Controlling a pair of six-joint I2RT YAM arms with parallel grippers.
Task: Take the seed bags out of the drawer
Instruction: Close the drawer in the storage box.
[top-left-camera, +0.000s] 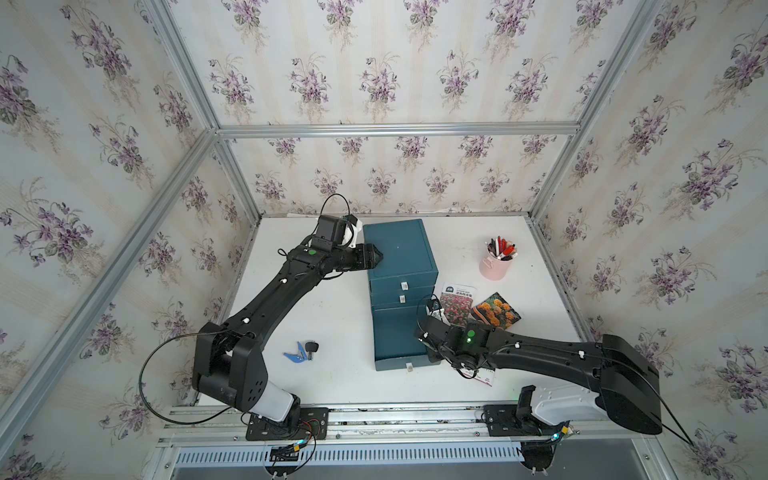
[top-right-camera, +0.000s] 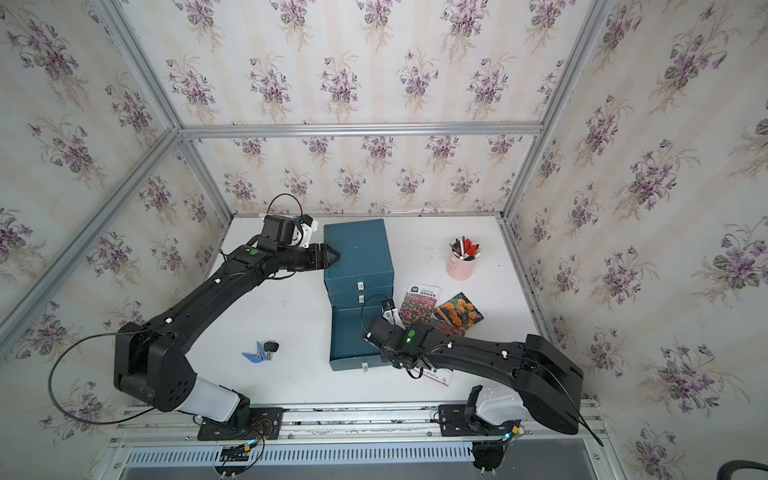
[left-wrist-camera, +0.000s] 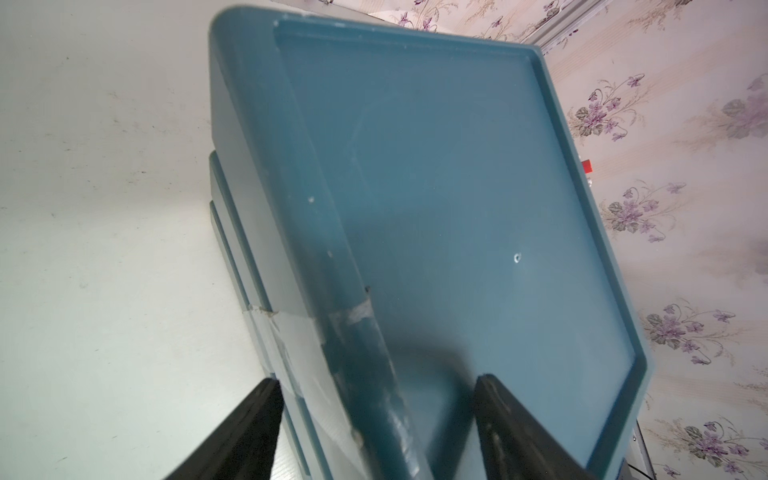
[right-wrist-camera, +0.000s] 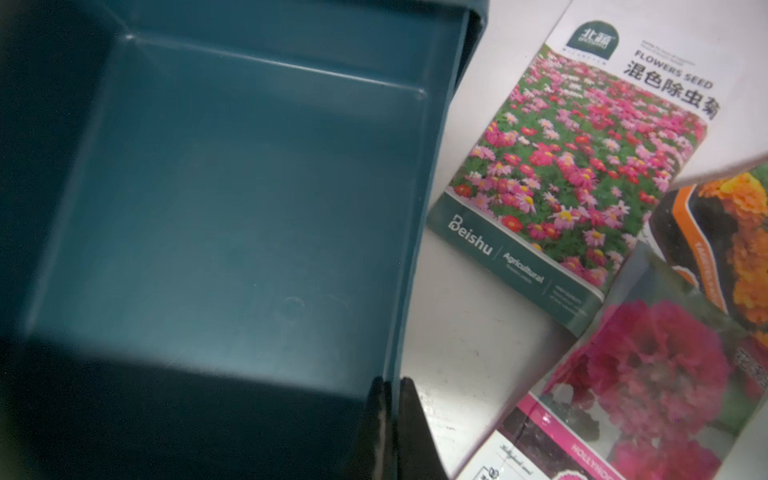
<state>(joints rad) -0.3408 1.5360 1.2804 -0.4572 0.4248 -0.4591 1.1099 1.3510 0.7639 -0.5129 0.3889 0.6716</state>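
At drawer rim, right gripper is closed tight; left gripper is spread astride cabinet edge. Alongside, seed bags are laid flat, axes skewed.

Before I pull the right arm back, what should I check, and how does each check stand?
1. Open bottom drawer of the dark teal plastic cabinet empty: ok, bare floor.
2. Three glossy seed packets out on the white table: ok; pink-red field packet, orange marigold packet, big pink bloom packet.
3. Right gripper carries no packet: ok, shut on the drawer's side wall.
4. Right gripper clear of the drawer's side wall: not ok; it pinches that wall.
5. Left gripper steadying the cabinet: cannot tell; open jaws straddle its top edge.
6. Pink pen cup clear of the right arm: ok.
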